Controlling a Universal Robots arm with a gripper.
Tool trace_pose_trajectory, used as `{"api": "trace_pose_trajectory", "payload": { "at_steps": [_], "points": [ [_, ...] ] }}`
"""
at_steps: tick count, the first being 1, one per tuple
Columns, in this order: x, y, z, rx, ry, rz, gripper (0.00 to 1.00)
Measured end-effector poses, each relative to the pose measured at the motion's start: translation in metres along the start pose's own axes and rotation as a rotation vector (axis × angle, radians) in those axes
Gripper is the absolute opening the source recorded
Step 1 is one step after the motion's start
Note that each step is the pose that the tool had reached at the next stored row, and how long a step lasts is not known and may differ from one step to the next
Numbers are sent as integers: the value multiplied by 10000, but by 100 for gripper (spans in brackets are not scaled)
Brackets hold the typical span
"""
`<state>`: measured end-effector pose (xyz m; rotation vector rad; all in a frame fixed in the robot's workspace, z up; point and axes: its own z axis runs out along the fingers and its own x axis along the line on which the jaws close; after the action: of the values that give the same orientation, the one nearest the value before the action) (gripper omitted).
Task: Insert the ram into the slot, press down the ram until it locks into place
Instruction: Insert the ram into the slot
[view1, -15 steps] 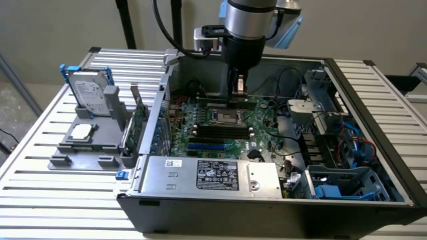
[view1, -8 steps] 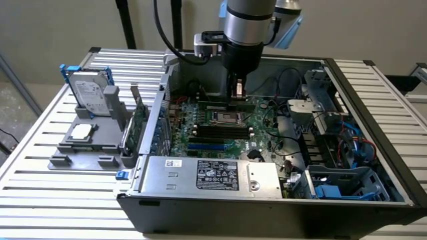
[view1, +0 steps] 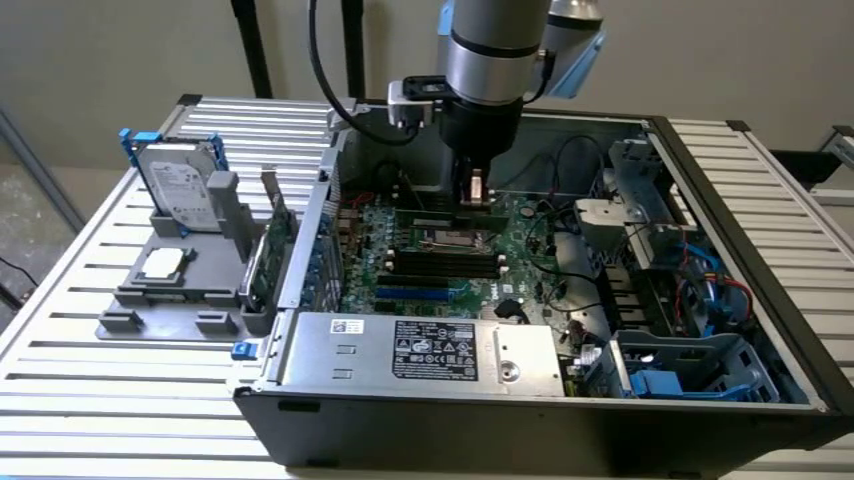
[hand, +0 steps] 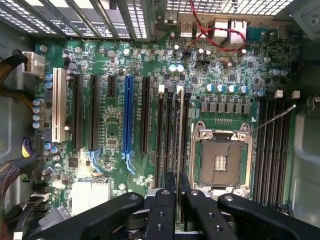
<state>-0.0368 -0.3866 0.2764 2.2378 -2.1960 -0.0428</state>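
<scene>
We are observing the gripper clenching the ram edge-on, standing over the slot near the motherboard's middle, seemingly not fully seated.

— Gripper finish?
— My gripper: the fingers are black and matt, with recessed screw heads. The ram pinched between them shows a thin, dull laminate edge.
— The board?
— The motherboard is green lacquered laminate with a slight sheen. The slots are black plastic, semi-gloss. The blue socket is glossy plastic. The processor socket frame is bright polished metal.
— Surroundings?
— My arm is smooth silver metal. The case is dark, matt metal. The power supply cover is bare dull sheet metal. The table is ribbed pale metal.
</scene>
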Motion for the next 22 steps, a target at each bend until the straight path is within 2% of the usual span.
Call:
{"api": "trace_pose_trajectory", "payload": {
  "at_steps": [6,9,13,22],
  "points": [
    [1,-2,110,62,15,0,14],
    [2,-2,163,92,43,-1,14],
    [5,0,235,96,89,-1,14],
    [34,5,368,117,114,1,14]
  ]
}}
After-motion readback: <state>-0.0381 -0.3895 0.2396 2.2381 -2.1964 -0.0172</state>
